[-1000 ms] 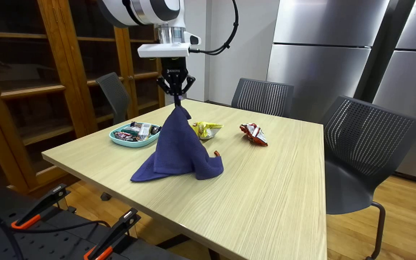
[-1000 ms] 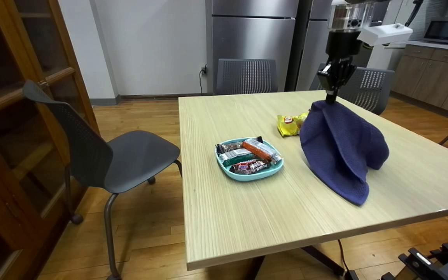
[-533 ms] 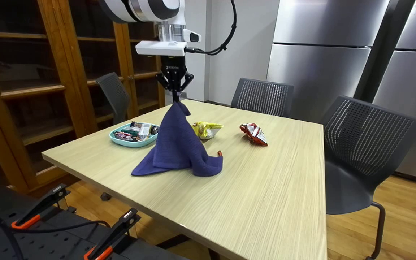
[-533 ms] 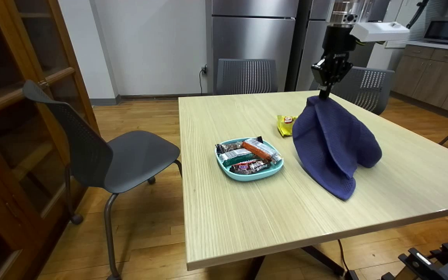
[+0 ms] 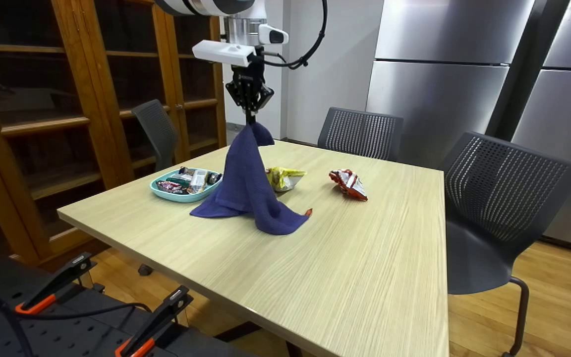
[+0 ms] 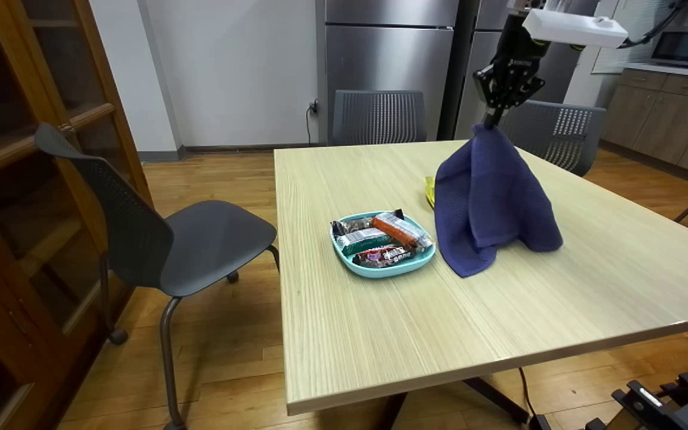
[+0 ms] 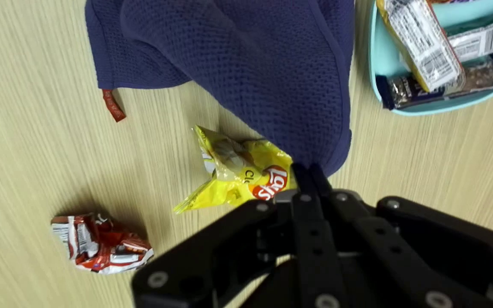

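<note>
The table bears a tray, yellow bag, red bag and, seemingly, the cloth's lower folds.

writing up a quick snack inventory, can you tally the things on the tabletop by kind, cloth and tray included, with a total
Purple-blue cloth, its top pinched by the pincer: 1
Turquoise tray: 1
Wrapped bars visible in the tray: 4
Snack bags, namely the yellow bag and the red bag: 2
Total: 8

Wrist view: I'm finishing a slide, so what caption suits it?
Fingers pinch a blue towel near a yellow bag, a crumpled red packet and a turquoise tray of wrapped bars.
</note>
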Robot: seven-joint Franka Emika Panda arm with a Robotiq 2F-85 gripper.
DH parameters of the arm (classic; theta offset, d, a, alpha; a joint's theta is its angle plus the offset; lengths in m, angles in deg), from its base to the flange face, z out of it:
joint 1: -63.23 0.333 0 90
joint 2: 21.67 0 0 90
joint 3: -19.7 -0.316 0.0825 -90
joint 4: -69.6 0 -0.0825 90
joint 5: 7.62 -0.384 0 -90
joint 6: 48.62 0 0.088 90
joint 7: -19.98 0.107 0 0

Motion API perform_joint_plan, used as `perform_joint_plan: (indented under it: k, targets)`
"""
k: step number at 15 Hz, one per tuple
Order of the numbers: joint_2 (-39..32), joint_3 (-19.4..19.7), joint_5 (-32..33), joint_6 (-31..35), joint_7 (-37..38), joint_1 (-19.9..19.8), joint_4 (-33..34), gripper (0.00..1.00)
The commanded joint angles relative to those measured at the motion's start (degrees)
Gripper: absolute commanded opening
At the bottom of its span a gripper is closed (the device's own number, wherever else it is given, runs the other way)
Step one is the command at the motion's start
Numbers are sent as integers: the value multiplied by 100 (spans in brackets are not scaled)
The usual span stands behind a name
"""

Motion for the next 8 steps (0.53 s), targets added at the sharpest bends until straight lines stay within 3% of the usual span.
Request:
perform_joint_plan:
  k: [1, 8]
  targets:
    - [257, 24, -205, 49, 314, -125, 103, 0]
    - [487, 56, -196, 217, 556, -108, 220, 0]
